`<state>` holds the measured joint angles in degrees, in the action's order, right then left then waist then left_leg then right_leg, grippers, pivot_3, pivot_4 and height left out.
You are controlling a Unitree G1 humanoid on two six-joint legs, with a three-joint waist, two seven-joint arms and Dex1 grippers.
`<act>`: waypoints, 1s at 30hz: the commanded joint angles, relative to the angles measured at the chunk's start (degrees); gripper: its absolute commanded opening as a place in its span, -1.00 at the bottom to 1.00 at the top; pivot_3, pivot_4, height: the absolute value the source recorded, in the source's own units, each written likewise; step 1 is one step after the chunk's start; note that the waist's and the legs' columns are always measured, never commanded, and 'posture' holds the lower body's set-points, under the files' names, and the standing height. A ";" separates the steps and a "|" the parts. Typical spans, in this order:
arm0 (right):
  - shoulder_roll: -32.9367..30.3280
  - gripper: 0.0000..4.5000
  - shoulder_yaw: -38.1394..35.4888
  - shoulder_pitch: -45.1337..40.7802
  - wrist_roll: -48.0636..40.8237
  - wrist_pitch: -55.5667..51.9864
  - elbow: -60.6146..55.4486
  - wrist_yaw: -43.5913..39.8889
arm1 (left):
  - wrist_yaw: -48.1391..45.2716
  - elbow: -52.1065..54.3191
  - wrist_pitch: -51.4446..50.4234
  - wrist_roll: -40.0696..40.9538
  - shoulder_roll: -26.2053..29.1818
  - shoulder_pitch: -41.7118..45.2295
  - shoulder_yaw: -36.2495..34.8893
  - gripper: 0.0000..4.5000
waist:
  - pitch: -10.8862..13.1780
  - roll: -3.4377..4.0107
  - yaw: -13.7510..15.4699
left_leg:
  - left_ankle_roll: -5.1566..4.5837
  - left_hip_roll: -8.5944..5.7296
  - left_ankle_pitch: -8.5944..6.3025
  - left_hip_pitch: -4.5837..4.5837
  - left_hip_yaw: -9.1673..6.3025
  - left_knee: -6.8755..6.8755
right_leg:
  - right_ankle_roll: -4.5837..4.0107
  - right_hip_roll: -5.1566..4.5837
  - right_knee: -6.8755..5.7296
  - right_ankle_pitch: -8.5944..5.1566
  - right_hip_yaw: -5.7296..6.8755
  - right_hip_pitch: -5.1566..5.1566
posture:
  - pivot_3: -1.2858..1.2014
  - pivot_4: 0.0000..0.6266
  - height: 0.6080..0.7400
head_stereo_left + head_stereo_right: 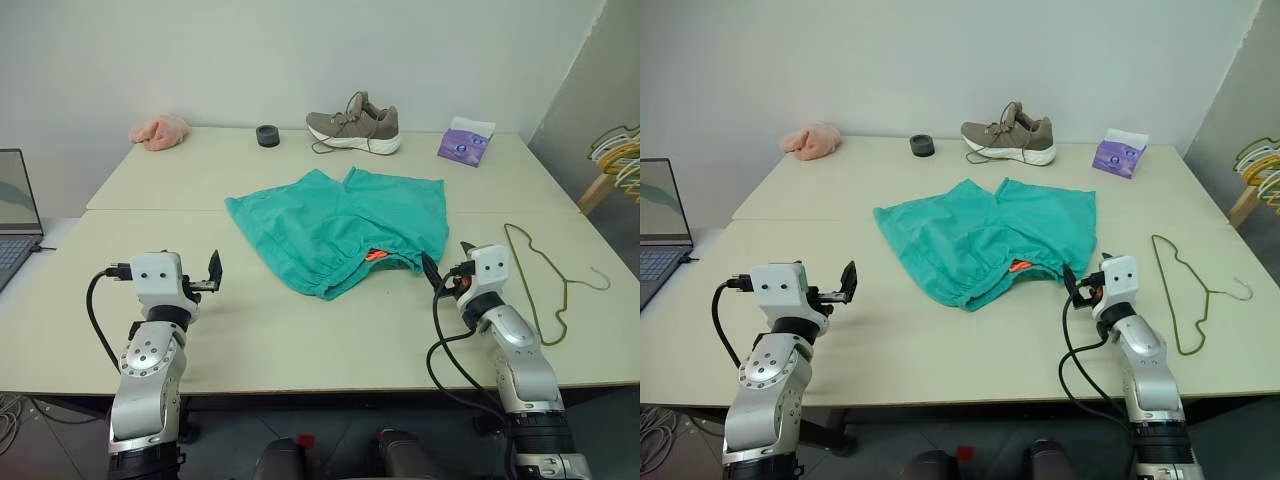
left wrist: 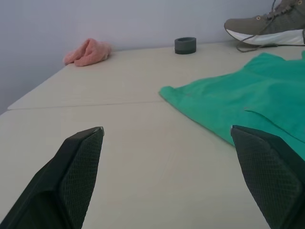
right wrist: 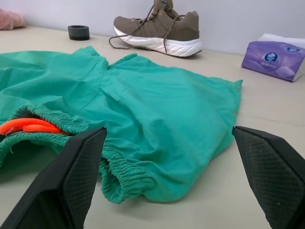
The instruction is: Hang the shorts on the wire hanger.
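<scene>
- Both grippers hover low over the near edge of the surface [image 1: 300,350], pointing level toward the far side, which looks like a ready stance before any grasp.
- Left gripper [image 1: 214,273], near left, has its fingers [image 2: 78,162] spread apart and empty, well apart from the cloth.
- Right gripper [image 3: 176,157] also holds its fingers wide with nothing between them, just beside the gathered waistband, probably lined up to pinch it.
- Middle of the surface: the shorts [image 1: 340,230] lie flat, waistband near, leg openings far, long axis running roughly left to right.
- Right side: the wire hanger [image 1: 545,290] lies flat, hook pointing right, long axis near to far, untouched.
- Far edge: a shoe [image 1: 355,128].
</scene>
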<state>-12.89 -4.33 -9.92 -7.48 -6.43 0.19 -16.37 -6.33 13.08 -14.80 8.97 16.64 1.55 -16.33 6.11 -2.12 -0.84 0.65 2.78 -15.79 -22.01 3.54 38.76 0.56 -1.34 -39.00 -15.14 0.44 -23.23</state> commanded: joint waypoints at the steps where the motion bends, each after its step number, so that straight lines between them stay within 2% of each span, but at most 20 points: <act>1: -0.75 1.00 0.27 -1.02 0.31 1.84 -1.15 -0.84 | -0.68 3.12 1.52 -0.34 1.19 -0.42 -0.75 1.00 | 0.00 0.00 0.21 | 0.00 0.00 0.00 0.00 0.00 0.00 | 0.00 0.00 0.00 0.00 0.00 0.00 | 0.09 -0.82 1.00; 21: -4.41 1.00 5.48 -0.18 -0.93 1.33 -6.79 -10.05 | -4.11 1.74 2.58 0.85 2.17 -0.67 -0.64 1.00 | 0.00 0.01 0.76 | 0.00 0.01 0.00 0.01 -0.01 0.00 | -0.01 0.01 0.01 0.00 0.02 0.00 | 0.07 -0.77 1.00; 23: -4.92 1.00 6.06 -0.07 -0.70 1.48 -7.47 -10.95 | -6.29 2.25 2.74 2.73 2.08 -1.26 -0.54 1.00 | 0.01 0.01 0.76 | 0.00 0.01 0.00 0.00 -0.01 0.00 | -0.01 0.01 0.02 0.00 0.02 0.00 | 0.06 -0.77 1.00; 25: -5.74 1.00 6.74 0.10 -0.78 1.51 -8.57 -12.39 | -12.98 4.85 2.69 8.96 2.25 -2.90 -0.21 1.00 | 0.01 0.01 0.70 | 0.00 0.02 0.00 0.00 0.01 0.00 | -0.01 0.00 0.03 0.00 0.01 0.00 | 0.06 -0.76 1.00; 30: -11.05 1.00 11.81 -1.24 0.90 2.79 -11.18 -20.54 | -19.95 4.72 1.11 11.04 7.02 -3.61 0.48 1.00 | 0.03 0.04 0.63 | 0.00 0.00 0.00 0.01 0.00 0.00 | -0.02 0.04 0.04 -0.01 0.04 0.00 | 0.04 -0.75 1.00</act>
<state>-22.94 6.09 -9.89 -7.38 -5.29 -8.19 -33.89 -23.67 15.52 -13.59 18.15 22.38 -2.52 -15.37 6.14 -2.08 -0.20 0.65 2.76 -15.79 -21.98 3.54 38.77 0.52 -1.28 -38.97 -15.17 0.49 -23.23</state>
